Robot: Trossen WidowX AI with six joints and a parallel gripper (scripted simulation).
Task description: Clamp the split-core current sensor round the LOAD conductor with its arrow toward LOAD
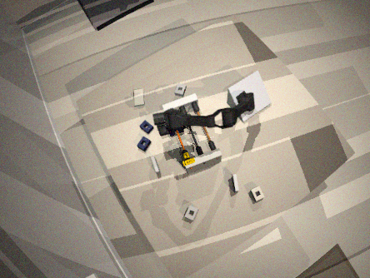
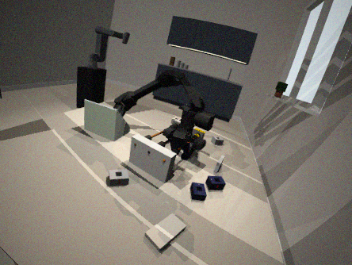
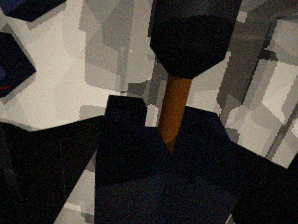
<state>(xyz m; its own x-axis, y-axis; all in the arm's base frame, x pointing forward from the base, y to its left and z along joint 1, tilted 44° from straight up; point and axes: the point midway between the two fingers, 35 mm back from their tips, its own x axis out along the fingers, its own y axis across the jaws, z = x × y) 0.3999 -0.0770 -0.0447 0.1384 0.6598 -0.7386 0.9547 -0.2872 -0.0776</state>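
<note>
The dark blue split-core sensor (image 3: 162, 167) straddles the orange conductor (image 3: 175, 105) (image 1: 179, 137), one arm on each side. My gripper (image 3: 158, 130) (image 1: 175, 127) is shut on the sensor's two sides. The conductor runs between two white end panels (image 1: 204, 160) (image 2: 152, 159). A yellow marker (image 1: 188, 161) (image 2: 199, 131) sits at its far end from the gripper; its lettering is too small to read. The sensor's arrow is not visible, and whether the latch has closed cannot be told.
A black conductor (image 1: 192, 135) and another orange one (image 1: 206, 130) run alongside. Two dark blue blocks (image 1: 146, 126) (image 2: 216, 182) lie beside the fixture. Grey blocks (image 1: 191, 213) (image 2: 118, 177), a pale flat box (image 1: 138, 97) (image 2: 166, 231) and a large pale box (image 1: 254, 93) stand around.
</note>
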